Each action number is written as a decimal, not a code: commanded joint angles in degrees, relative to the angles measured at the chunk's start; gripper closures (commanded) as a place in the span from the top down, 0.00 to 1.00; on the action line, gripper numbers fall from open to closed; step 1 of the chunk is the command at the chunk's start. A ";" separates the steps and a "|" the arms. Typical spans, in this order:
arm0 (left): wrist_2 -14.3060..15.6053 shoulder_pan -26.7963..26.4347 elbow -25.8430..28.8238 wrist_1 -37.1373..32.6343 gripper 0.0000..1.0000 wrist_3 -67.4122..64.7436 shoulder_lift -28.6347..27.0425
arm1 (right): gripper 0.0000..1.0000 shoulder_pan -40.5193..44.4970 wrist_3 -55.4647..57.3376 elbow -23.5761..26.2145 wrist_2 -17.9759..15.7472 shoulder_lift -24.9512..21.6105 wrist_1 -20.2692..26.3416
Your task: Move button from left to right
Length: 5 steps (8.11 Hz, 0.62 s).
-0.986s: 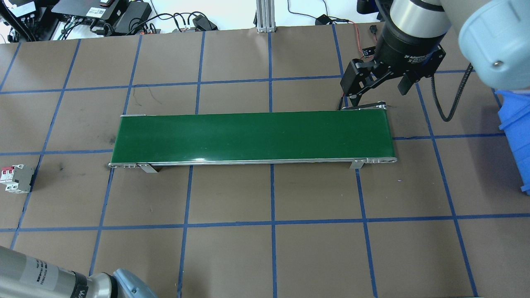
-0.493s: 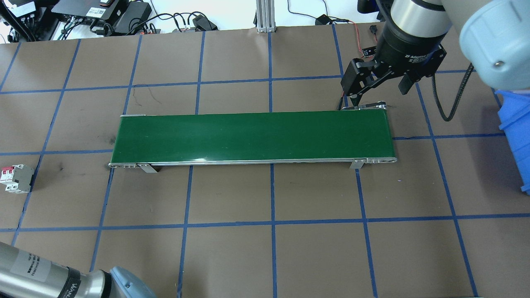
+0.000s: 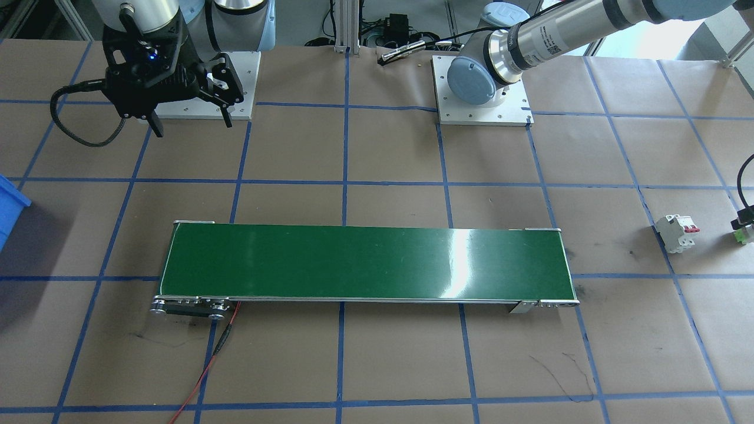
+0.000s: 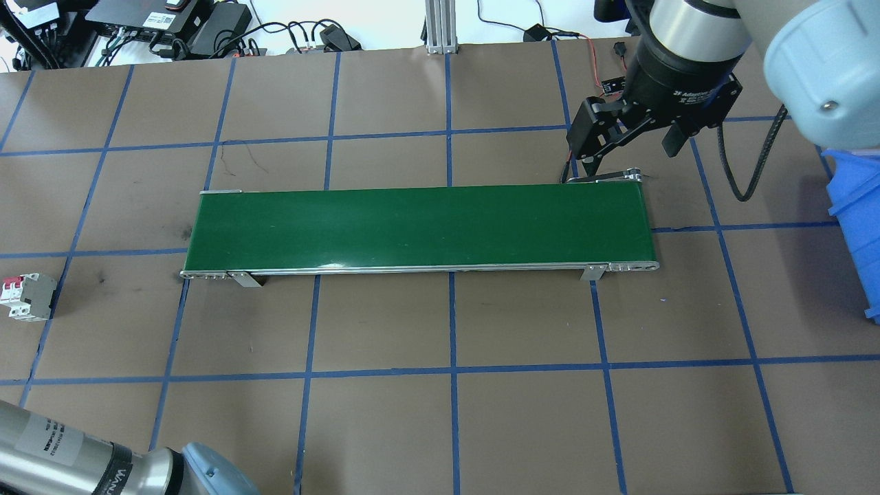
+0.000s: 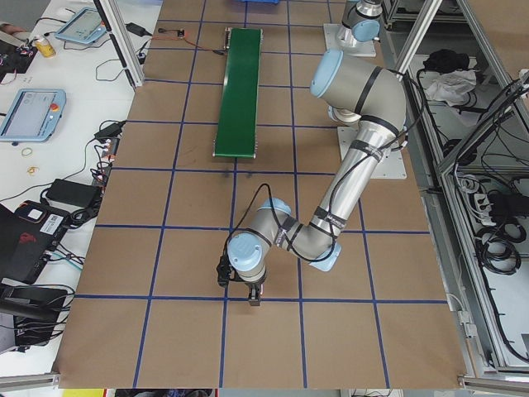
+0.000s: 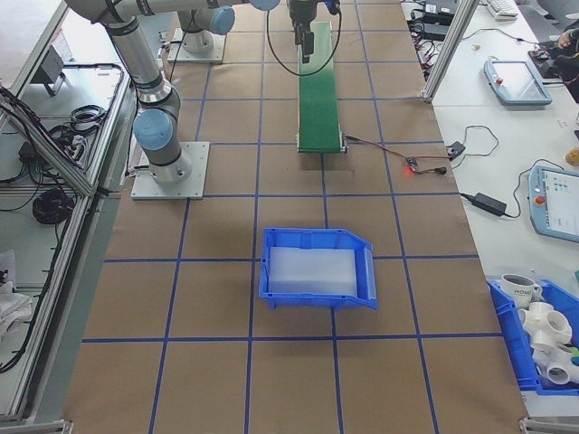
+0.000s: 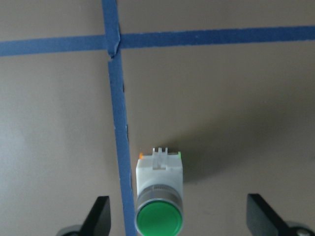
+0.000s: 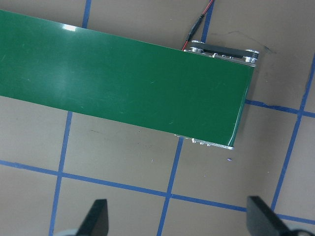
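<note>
Taped brown table [image 7: 221, 98]: button [image 7: 159, 196] stands between open left pincer [image 7: 179, 223] fingertips

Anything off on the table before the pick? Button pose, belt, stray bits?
Nothing damaged or spilled. The button stands upright beside a blue tape line, between the open fingers of the left gripper. The green belt is bare. The circuit breaker sits alone.
</note>
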 commanded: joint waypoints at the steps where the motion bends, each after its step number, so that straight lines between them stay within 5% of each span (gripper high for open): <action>1: 0.17 0.01 -0.09 0.00 0.90 0.17 -0.59 | 1.00 -0.01 -0.17 0.03 0.01 0.04 -0.28; 2: 0.17 0.01 0.17 0.00 0.84 0.60 -0.77 | 1.00 -0.01 -0.17 0.03 0.01 0.04 -0.37; 4: 0.87 0.01 -0.09 0.09 0.55 0.34 -1.03 | 1.00 -0.01 0.09 0.03 0.18 0.04 -0.28; 5: 3.92 0.01 0.34 0.00 0.42 0.43 -1.03 | 1.00 -0.01 0.09 0.03 0.10 0.13 -0.28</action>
